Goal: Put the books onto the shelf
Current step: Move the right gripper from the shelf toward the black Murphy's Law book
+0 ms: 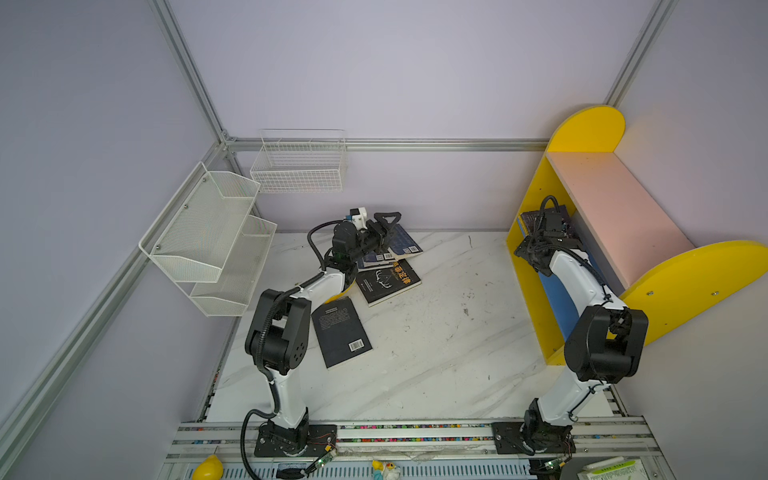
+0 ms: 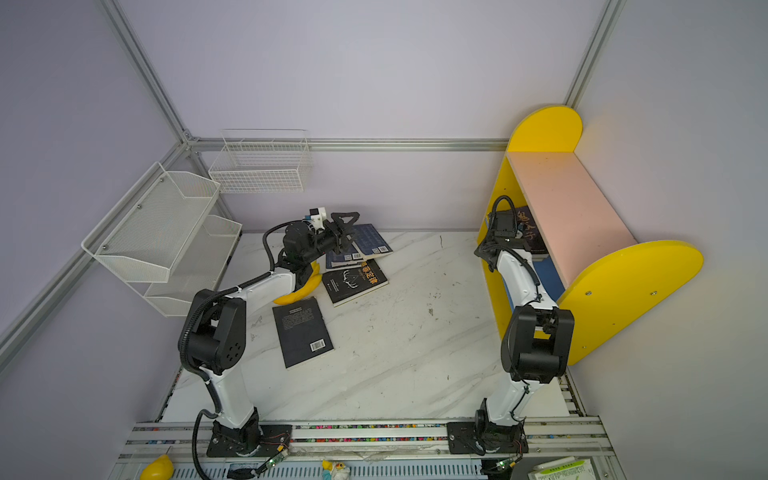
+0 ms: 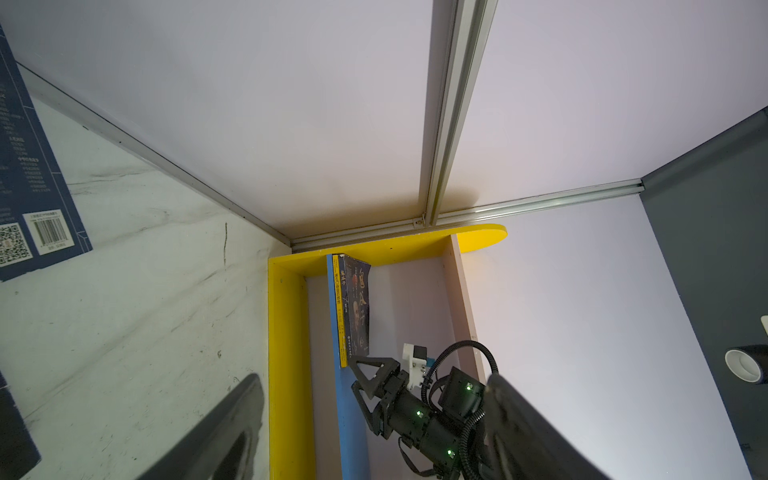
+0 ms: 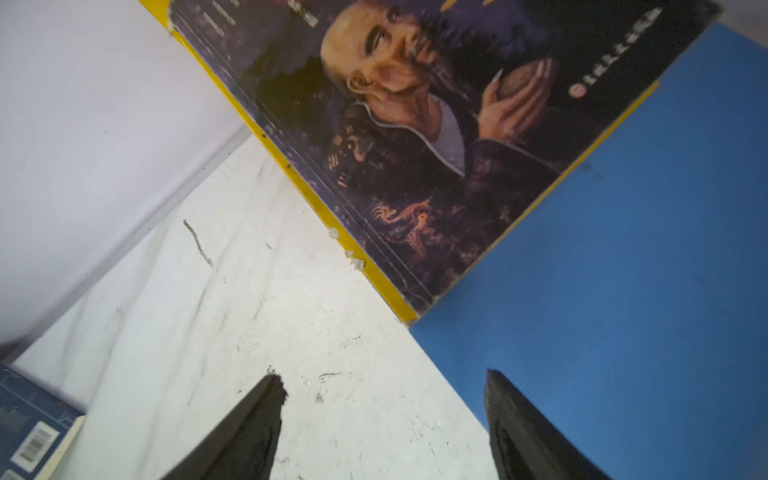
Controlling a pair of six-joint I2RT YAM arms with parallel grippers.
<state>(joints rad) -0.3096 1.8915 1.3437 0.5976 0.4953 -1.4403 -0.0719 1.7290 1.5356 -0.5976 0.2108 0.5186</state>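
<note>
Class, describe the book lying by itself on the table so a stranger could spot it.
Start at the white marble table, beside the left arm's elbow. A dark book lies flat there, nearer the front than the pile of books. Unlike those, it overlaps nothing, and its black cover shows a white barcode, no orange title.
</note>
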